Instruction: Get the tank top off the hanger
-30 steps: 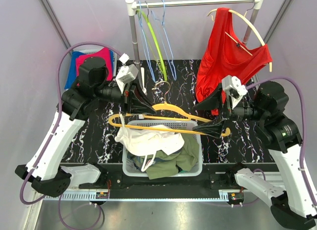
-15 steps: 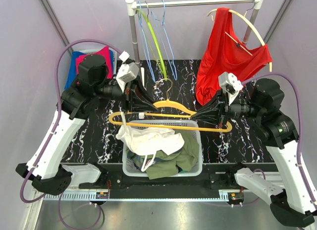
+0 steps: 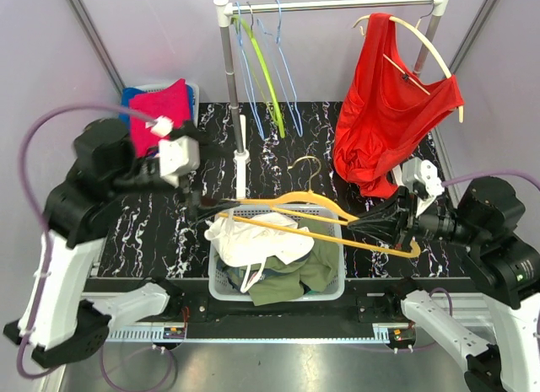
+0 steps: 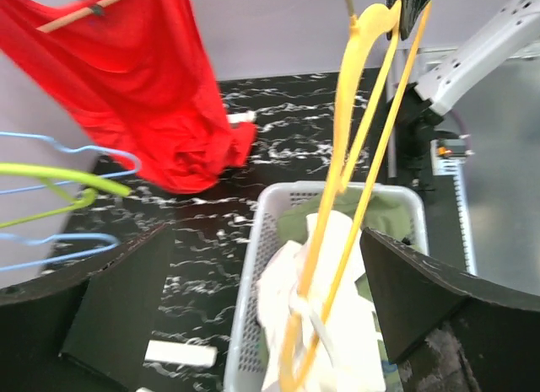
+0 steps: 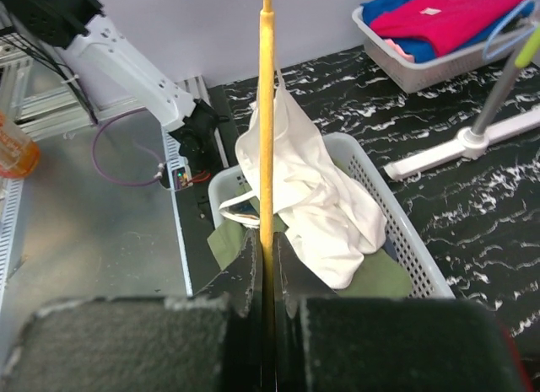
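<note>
A yellow hanger (image 3: 297,198) hangs slanted over the white basket (image 3: 333,284), and my right gripper (image 3: 364,226) is shut on its right end. In the right wrist view the hanger (image 5: 267,114) runs straight up from between the closed jaws of that gripper (image 5: 267,240). The white tank top (image 3: 253,240) lies crumpled in the basket, and one strap looks looped round the hanger's left end (image 4: 314,306). My left gripper (image 3: 201,205) stands wide open just left of that end, holding nothing. Through its spread fingers (image 4: 266,236) I see the hanger (image 4: 350,139) and the tank top (image 4: 337,324).
An olive garment (image 3: 291,282) lies under the white one in the basket. A red garment (image 3: 384,105) hangs on a wooden hanger at the rack's right. Blue and green empty hangers (image 3: 266,72) hang at its left. A tray of pink and blue clothes (image 3: 156,101) sits far left.
My left gripper has opened, let go of the hanger and drawn back to the left. My right gripper has closed on the hanger and pulled it right and nearer, so it now slants.
</note>
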You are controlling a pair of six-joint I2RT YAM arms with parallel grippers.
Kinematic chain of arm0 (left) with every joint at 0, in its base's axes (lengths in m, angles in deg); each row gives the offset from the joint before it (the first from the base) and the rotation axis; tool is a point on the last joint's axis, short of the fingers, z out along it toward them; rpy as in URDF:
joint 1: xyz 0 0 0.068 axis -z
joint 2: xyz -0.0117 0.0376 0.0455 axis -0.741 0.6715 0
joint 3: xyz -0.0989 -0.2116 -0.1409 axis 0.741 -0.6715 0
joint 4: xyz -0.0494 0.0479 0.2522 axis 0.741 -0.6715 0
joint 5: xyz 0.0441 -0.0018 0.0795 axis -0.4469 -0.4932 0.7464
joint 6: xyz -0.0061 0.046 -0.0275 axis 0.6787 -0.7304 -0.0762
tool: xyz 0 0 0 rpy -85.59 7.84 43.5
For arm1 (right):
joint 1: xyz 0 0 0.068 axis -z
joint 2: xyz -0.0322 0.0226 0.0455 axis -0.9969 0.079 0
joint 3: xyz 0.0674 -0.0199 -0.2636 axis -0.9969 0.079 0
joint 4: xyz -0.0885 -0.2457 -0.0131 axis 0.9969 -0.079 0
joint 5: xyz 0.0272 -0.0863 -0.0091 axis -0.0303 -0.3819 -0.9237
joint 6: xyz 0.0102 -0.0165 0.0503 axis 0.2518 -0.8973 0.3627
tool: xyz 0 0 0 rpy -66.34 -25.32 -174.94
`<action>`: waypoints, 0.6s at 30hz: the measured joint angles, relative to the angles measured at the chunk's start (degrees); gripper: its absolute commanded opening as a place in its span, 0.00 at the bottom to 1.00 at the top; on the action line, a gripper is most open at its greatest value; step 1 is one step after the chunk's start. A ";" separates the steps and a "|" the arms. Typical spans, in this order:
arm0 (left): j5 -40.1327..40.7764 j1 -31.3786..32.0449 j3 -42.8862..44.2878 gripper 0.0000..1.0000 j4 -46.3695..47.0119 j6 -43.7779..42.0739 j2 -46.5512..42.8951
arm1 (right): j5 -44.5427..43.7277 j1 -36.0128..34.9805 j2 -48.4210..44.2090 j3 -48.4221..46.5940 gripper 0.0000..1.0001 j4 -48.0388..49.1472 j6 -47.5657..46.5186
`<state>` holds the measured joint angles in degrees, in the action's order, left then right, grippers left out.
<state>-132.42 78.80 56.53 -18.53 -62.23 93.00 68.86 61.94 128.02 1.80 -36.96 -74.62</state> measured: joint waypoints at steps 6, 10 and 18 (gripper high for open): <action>4.61 -1.44 -11.63 0.99 -1.81 -5.01 -13.00 | -3.21 0.00 -1.18 -0.76 0.00 -4.98 -1.20; 7.82 -2.16 -23.56 0.99 -2.71 -7.52 -18.01 | -5.64 0.00 -1.16 -2.36 0.00 -7.45 -1.88; 12.33 -2.32 -38.25 0.99 -3.23 -8.33 -18.69 | -6.47 0.00 -1.14 -4.39 0.00 -7.80 -1.92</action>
<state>-120.09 76.48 18.28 -21.76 -70.56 74.31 62.39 61.94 126.88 -2.59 -44.76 -76.54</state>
